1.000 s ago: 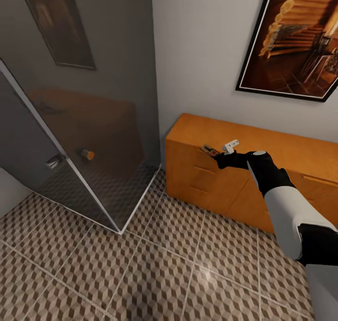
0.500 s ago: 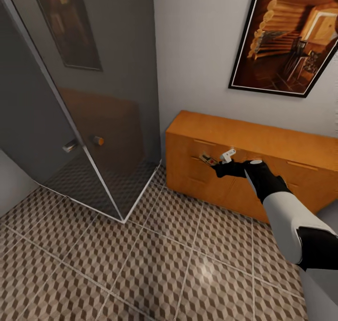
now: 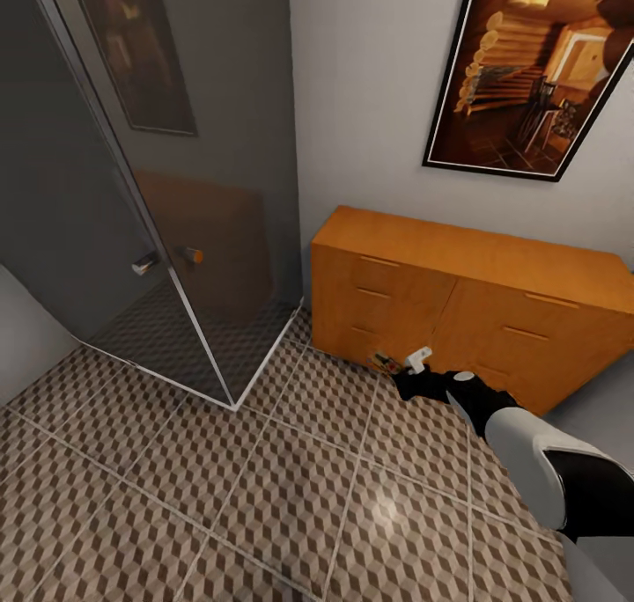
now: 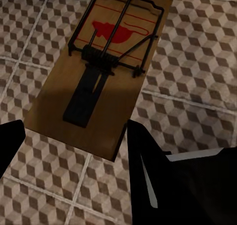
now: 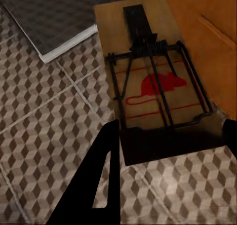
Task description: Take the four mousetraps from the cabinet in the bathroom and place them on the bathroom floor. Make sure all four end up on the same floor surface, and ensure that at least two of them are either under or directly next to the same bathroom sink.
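My right gripper (image 3: 398, 373) is shut on a mousetrap (image 3: 383, 361), in front of the orange-wood cabinet (image 3: 458, 276) and well above the bathroom floor (image 3: 264, 479). In the right wrist view that mousetrap (image 5: 153, 96), a brown board with dark wire and a red mouse print, sits between the gripper's (image 5: 173, 131) dark fingers, with the cabinet (image 5: 207, 32) beside it. In the left wrist view my left gripper (image 4: 74, 133) is shut on another mousetrap (image 4: 98, 87) above the cube-patterned floor (image 4: 197, 77). The sink is out of view.
A dark glass shower enclosure (image 3: 194, 171) with a knob handle (image 3: 167, 259) stands left of the cabinet, its corner jutting onto the floor. The shower's tray edge (image 5: 64, 47) lies well away from the right gripper. A framed picture (image 3: 528, 65) hangs above the cabinet.
My right gripper has come down with its mousetrap from the level of the cabinet top but is still well above the floor. The head view has shifted too.
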Motion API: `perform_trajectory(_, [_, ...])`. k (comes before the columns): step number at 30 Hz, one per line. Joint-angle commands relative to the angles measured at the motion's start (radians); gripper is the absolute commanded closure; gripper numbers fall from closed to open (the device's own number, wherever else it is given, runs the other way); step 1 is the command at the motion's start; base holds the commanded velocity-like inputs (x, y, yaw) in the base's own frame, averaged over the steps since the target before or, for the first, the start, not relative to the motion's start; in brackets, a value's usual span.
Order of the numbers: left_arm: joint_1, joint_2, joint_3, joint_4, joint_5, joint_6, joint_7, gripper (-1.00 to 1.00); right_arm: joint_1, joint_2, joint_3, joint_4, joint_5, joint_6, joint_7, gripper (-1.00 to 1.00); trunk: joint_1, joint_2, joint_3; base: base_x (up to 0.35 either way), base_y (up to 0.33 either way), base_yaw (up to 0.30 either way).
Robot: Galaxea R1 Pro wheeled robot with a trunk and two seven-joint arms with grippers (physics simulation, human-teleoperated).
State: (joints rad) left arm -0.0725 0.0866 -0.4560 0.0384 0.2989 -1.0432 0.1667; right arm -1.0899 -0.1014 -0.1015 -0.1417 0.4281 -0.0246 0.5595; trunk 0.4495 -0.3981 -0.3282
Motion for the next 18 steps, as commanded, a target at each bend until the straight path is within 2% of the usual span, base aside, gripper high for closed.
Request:
perform_trajectory(1, [-0.004, -0.001, -0.008, 0.002, 0.0, -0.004, 0.013, 1.0, 0.015, 0.001, -0.011, 0.047, 0.009, -0.039, -0.044, 1.0, 0.0, -0.002, -0.001, -0.005, 0.0, 0.0])
perform_trajectory(3, [-0.024, -0.002, -0.006, -0.001, 0.002, -0.004, 0.016, 1.0, 0.107, 0.003, -0.008, 0.109, 0.013, -0.14, -0.166, 1.0, 0.0, -0.002, -0.001, -0.002, 0.0, 0.0])
perform_trajectory(5, [-0.048, -0.003, -0.005, -0.005, 0.004, -0.004, 0.017, 1.0, 0.19, 0.005, -0.007, 0.115, 0.013, -0.191, -0.208, 1.0, 0.0, -0.002, -0.001, 0.0, 0.0, 0.0])
perform_trajectory(6, [-0.061, -0.004, -0.005, -0.008, 0.005, 0.017, 0.018, 1.0, 0.227, 0.005, -0.007, 0.112, 0.013, -0.211, -0.22, 1.0, 0.0, -0.002, -0.001, 0.0, 0.0, 0.0])
perform_trajectory(8, [-0.088, -0.005, -0.004, -0.03, 0.006, 0.092, 0.018, 1.0, 0.294, 0.003, -0.008, 0.105, 0.013, -0.246, -0.232, 1.0, 0.0, -0.002, -0.001, 0.0, 0.0, 0.0])
perform_trajectory(9, [-0.109, -0.005, -0.004, -0.079, 0.005, 0.184, 0.019, 1.0, 0.355, 0.0, -0.01, 0.101, 0.011, -0.282, -0.239, 1.0, 0.0, -0.002, -0.001, 0.0, 0.0, 0.0])
perform_trajectory(13, [-0.125, -0.003, -0.004, -0.193, 0.004, 0.33, 0.02, 1.0, 0.441, -0.002, -0.012, 0.099, 0.008, -0.35, -0.283, 1.0, 0.0, -0.002, -0.001, 0.0, 0.0, 0.0])
perform_trajectory(14, [-0.131, -0.003, -0.003, -0.249, 0.004, 0.406, 0.021, 1.0, 0.481, -0.003, -0.014, 0.099, 0.004, -0.391, -0.322, 1.0, 0.0, -0.002, -0.001, 0.0, 0.0, 0.0])
perform_trajectory(16, [-0.149, -0.004, -0.002, -0.309, 0.004, 0.507, 0.021, 1.0, 0.536, -0.002, -0.015, 0.099, -0.014, -0.438, -0.381, 1.0, 0.0, -0.002, -0.001, 0.0, 0.0, 0.0])
perform_trajectory(18, [-0.17, -0.005, 0.005, -0.344, 0.004, 0.569, 0.022, 1.0, 0.573, -0.002, -0.015, 0.099, -0.04, -0.459, -0.419, 1.0, 0.0, -0.002, -0.001, 0.0, 0.0, 0.0])
